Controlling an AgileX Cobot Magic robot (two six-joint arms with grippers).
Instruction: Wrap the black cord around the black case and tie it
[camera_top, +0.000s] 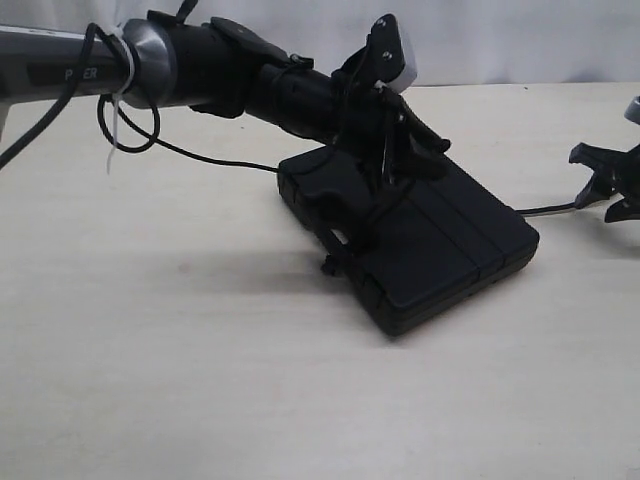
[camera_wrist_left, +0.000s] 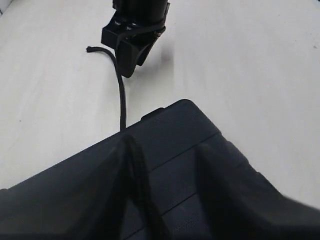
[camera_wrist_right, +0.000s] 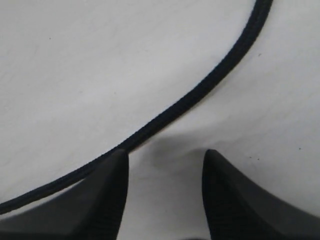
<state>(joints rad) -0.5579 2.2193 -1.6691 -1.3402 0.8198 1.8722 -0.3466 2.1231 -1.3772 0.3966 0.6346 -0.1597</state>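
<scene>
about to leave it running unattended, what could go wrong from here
1. The right end effector is open, and the black cord lies along the outside of one finger, not in the gap. Closing now may miss it.
2. The left end effector is well above the lid of the black case with its fingers apart. With no hand holding the case, a pull on the cord could slide or tip it.

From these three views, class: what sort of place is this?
Likely a robot test bench: a pale tabletop, a left gripper and right gripper over it, and one black case with a black cord.
</scene>
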